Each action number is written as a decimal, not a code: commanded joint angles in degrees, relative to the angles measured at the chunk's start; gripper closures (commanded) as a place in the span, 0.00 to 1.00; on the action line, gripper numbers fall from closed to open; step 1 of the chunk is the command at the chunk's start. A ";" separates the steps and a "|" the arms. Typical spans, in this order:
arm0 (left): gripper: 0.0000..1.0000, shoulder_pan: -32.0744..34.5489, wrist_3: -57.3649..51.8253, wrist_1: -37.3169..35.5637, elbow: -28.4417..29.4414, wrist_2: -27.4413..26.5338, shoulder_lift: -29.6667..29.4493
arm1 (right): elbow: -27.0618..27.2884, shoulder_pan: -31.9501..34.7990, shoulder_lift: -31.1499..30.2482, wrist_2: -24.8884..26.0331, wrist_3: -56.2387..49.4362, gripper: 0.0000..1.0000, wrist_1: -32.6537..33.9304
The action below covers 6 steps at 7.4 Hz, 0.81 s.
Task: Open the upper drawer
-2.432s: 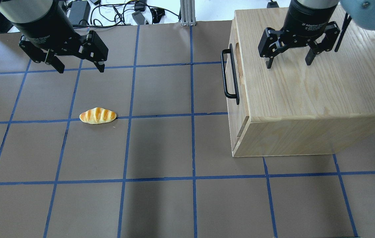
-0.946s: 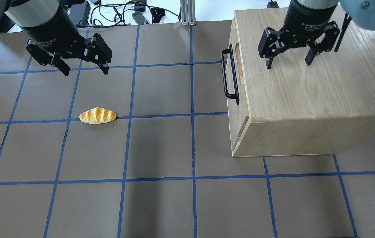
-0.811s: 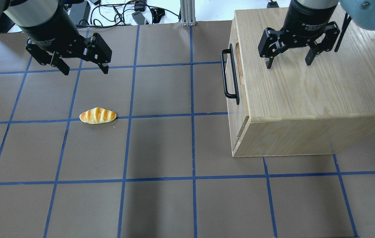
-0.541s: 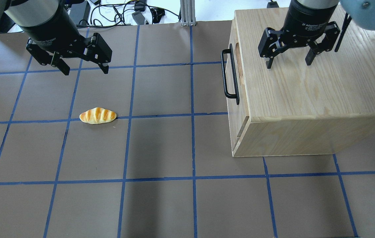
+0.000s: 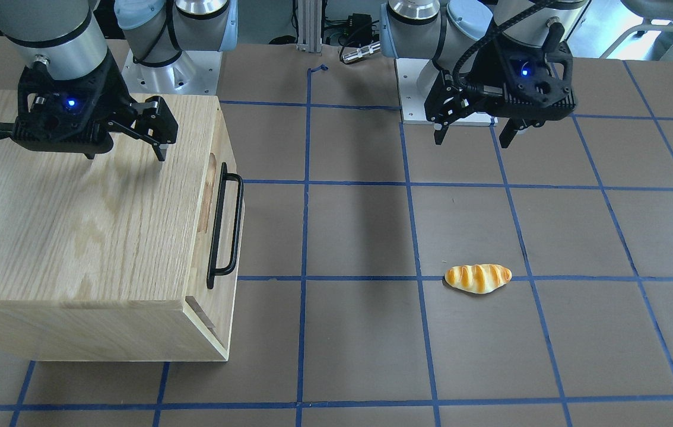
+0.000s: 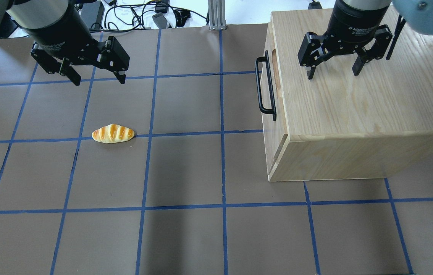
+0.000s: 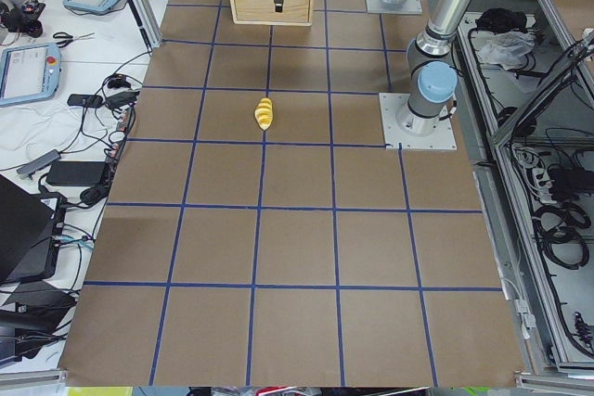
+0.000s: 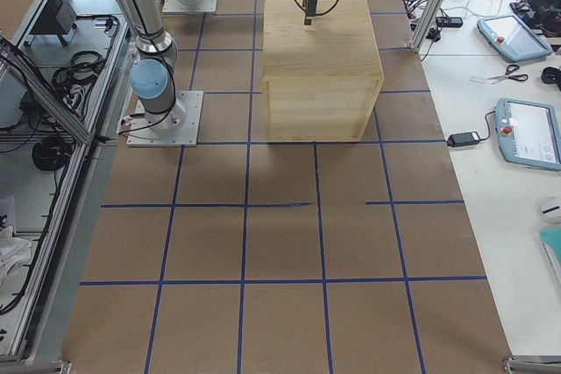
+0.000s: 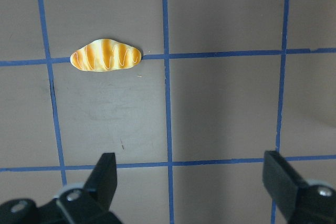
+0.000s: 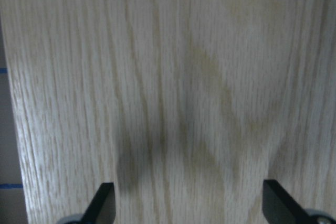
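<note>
The upper drawer is the top front panel of a light-wood cabinet at the table's right. It sits flush and shut. Its black bar handle and oval slot face the table's middle. In the front-facing view the drawer and handle show too. My right gripper is open and empty, hovering over the cabinet top behind the handle; it also shows in the front-facing view. My left gripper is open and empty over the mat at the far left, well away from the drawer.
A toy bread roll lies on the brown mat below the left gripper and shows in the left wrist view. Blue tape lines grid the mat. Cables and power bricks lie beyond the table's far edge.
My left gripper has shifted a little to the right and stayed open. The right gripper, the drawer and the bread roll have not moved.
</note>
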<state>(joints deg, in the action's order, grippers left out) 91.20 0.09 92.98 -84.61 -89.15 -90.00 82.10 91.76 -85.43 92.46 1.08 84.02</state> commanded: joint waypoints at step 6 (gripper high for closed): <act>0.00 0.11 0.18 0.01 0.15 0.73 -0.26 | -0.01 0.00 0.00 0.00 0.06 0.00 0.00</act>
<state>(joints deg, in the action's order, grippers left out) 91.26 0.13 92.99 -84.46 -89.00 -90.17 82.09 91.76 -85.43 92.46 1.13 84.02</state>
